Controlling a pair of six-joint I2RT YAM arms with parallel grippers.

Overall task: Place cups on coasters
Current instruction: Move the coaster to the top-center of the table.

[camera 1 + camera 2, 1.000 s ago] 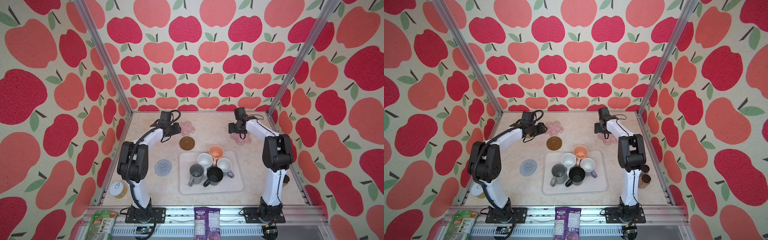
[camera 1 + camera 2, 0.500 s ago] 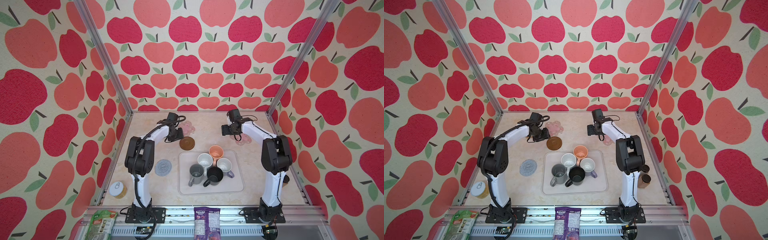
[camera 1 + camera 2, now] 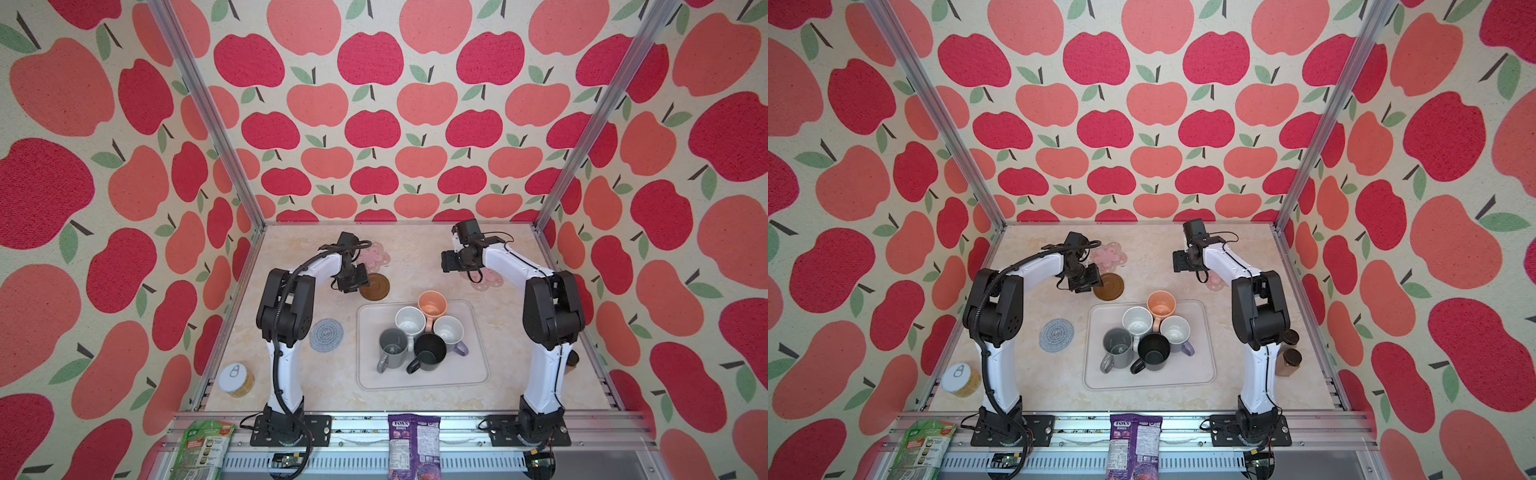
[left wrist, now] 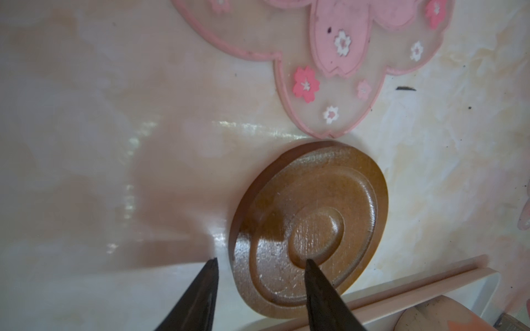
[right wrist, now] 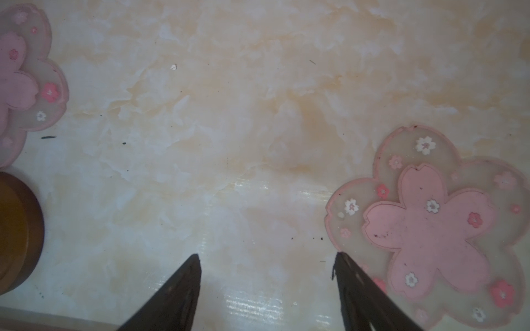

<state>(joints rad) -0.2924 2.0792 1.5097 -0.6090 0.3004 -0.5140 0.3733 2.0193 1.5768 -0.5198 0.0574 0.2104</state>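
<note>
Several mugs stand packed together on the pale tray [image 3: 478, 374]: grey [image 3: 392, 347], white [image 3: 410, 321], black [image 3: 430, 351], peach [image 3: 432, 303] and lavender [image 3: 449, 330]. Coasters lie on the table: a pink flower [image 3: 376, 255], a dark brown round one [image 3: 375, 286], a grey-blue crocheted one [image 3: 327, 334] and another pink flower [image 3: 486, 282]. My left gripper [image 4: 261, 260] is open low over the brown coaster [image 4: 309, 229], one fingertip above it, one above bare table. My right gripper [image 5: 267, 254] is open over bare table beside the right pink flower coaster [image 5: 424, 229].
A tin can [image 3: 236, 380] stands at the front left. Two brown jars [image 3: 1289, 361] stand behind the right arm's base by the right wall. A purple snack packet [image 3: 413, 440] and a green packet [image 3: 203, 444] lie on the front rail.
My left gripper has moved from the back pink flower coaster forward to the brown coaster. My right gripper has swung left, off the right pink flower coaster towards the table's middle.
</note>
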